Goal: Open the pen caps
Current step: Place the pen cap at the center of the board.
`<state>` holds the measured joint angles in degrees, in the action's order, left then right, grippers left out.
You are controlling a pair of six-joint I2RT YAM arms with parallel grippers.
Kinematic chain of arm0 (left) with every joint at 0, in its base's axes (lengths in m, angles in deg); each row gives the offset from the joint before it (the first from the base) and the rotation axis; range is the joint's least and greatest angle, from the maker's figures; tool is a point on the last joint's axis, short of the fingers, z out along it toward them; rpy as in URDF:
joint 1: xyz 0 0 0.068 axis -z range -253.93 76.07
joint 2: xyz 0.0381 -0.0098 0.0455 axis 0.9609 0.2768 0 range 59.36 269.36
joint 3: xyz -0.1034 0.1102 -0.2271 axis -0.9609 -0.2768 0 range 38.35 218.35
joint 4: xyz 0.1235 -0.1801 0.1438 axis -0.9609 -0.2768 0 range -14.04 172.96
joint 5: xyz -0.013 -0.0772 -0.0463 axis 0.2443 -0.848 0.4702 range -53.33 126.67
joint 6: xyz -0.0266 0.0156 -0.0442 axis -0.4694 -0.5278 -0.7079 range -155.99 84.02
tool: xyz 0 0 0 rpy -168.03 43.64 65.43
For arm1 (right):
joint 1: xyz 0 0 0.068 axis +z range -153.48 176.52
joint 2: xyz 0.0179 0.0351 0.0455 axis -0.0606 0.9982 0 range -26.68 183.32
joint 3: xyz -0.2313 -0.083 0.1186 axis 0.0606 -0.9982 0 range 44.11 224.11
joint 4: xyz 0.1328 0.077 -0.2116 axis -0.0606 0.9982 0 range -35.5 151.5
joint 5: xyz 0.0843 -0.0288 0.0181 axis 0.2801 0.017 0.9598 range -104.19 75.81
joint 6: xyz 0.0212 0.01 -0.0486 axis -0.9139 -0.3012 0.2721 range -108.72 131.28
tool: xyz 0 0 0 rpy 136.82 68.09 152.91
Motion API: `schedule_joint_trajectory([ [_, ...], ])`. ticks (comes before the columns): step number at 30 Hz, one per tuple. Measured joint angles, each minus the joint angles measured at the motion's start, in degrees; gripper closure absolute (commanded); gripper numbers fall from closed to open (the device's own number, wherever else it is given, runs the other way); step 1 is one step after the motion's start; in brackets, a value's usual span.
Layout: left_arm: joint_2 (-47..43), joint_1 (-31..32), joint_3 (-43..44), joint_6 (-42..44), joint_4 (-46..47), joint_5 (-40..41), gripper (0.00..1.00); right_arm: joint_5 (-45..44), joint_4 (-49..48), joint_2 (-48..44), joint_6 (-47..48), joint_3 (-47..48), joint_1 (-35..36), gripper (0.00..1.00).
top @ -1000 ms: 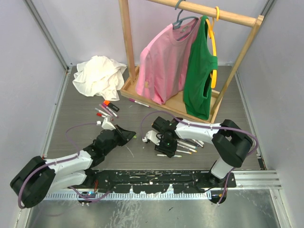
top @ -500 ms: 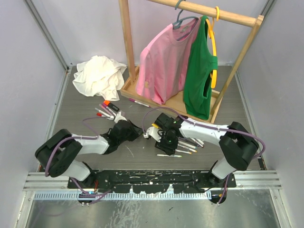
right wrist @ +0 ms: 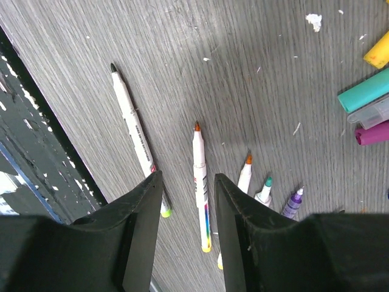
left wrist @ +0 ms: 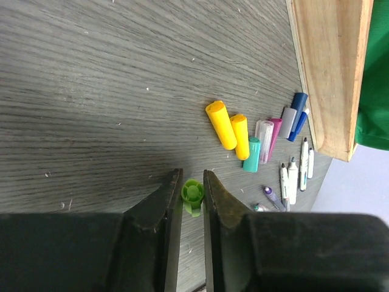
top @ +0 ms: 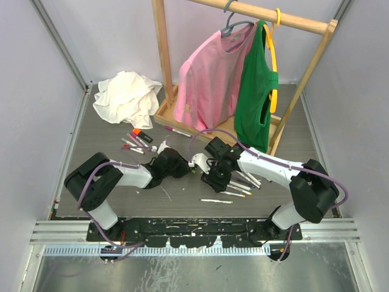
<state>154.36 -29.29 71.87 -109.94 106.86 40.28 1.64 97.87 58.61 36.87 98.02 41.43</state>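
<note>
In the left wrist view my left gripper (left wrist: 192, 182) is shut on a small green pen cap (left wrist: 192, 193), held just above the table. Loose caps lie beyond it: two yellow (left wrist: 220, 125), a teal one (left wrist: 251, 154), pink and blue ones. In the top view the left gripper (top: 181, 168) sits at table centre, close to my right gripper (top: 213, 177). The right gripper (right wrist: 187, 179) is open and empty, hovering over uncapped white pens: an orange-tipped pen (right wrist: 199, 176) lies between its fingers, and a black-tipped pen (right wrist: 135, 137) lies to the left.
A wooden clothes rack (top: 163, 73) with a pink shirt and a green top stands at the back. A crumpled white cloth (top: 126, 97) lies back left. Several capped pens (top: 137, 141) lie left of centre, one pen (top: 177, 131) by the rack base, and another (top: 216, 200) nearer the front.
The left arm has swung right and down, bringing its gripper to the table centre next to the right gripper. The right gripper has shifted slightly back and up over the pens.
</note>
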Motion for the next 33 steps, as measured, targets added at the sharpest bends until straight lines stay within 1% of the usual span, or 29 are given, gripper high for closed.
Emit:
schedule_joint_trajectory([
  [1,0.0,0.0,0.0,-0.3,0.0,0.0,0.72,0.1,0.0,-0.1,0.0,0.0,-0.1,0.55],
  [6,0.0,0.0,0.2,-0.7,0.3,0.0,0.64,0.9,0.0,-0.1,0.1,0.0,-0.1,0.54],
  [15,-0.2,0.0,0.2,-0.7,0.7,-0.1,0.64,1.9,0.1,-0.1,0.7,0.2,-0.1,0.54],
  [18,-1.5,0.0,-0.4,-0.5,-0.5,0.2,0.62,1.9,0.0,-0.1,0.8,0.2,-0.1,0.54],
  [21,-4.0,0.0,-1.4,0.3,-2.6,0.7,0.58,2.0,0.0,-0.1,0.9,0.2,-0.1,0.55],
  [25,-8.4,0.0,-2.6,3.8,-4.4,1.4,0.54,2.1,0.0,-0.3,1.0,0.2,-0.6,0.54],
  [30,-15.2,-0.7,-4.0,12.0,-5.1,1.7,0.49,3.0,-0.2,-2.1,1.0,0.5,-3.1,0.54],
  [33,-20.8,-1.8,-5.3,18.2,-6.9,2.3,0.41,3.3,-1.2,-3.3,0.7,1.5,-5.1,0.54],
])
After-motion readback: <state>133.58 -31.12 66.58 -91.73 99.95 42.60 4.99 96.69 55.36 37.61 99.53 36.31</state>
